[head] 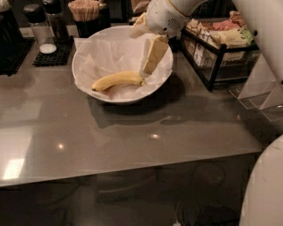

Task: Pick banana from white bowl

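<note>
A curved yellow banana [117, 80] lies on crinkled white paper in the front half of the large white bowl [78, 76]. The bowl stands on the grey table. My gripper [146, 70] reaches down toward the bowl from the upper right. Its tip is still well above the banana. The white arm housing [166, 17] hangs over the bowl's far right rim and hides part of it.
A black wire rack of packets [221, 42] stands right of the bowl. A cup of wooden sticks [85, 11] and shakers on a black mat [51, 55] stand behind. White robot body parts [265, 185] fill the right edge. The table's front edge [132, 170] is near.
</note>
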Controlling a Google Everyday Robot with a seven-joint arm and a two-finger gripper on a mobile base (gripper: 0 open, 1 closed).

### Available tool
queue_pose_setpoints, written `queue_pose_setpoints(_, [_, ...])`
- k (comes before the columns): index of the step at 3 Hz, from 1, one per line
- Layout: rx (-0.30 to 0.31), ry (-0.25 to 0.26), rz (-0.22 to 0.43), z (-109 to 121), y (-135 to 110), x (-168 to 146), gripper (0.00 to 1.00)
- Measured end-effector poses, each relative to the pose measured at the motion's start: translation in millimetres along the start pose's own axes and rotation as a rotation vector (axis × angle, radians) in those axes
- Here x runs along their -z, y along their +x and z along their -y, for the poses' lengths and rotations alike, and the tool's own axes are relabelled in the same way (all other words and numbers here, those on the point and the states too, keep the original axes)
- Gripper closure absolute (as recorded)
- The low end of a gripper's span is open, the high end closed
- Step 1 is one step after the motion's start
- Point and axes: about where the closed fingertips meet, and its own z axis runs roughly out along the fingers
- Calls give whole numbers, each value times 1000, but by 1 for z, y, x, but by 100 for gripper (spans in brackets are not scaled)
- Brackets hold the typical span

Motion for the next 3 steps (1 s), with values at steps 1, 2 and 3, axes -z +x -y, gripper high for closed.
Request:
queue_pose_setpoints(1, [-5, -6, 31, 9, 2, -16, 17])
queue_pose_setpoints(2, [-7, -36, 58, 22, 6, -39, 14])
queue_pose_setpoints(3, [-29, -58, 80, 32, 16, -60, 15])
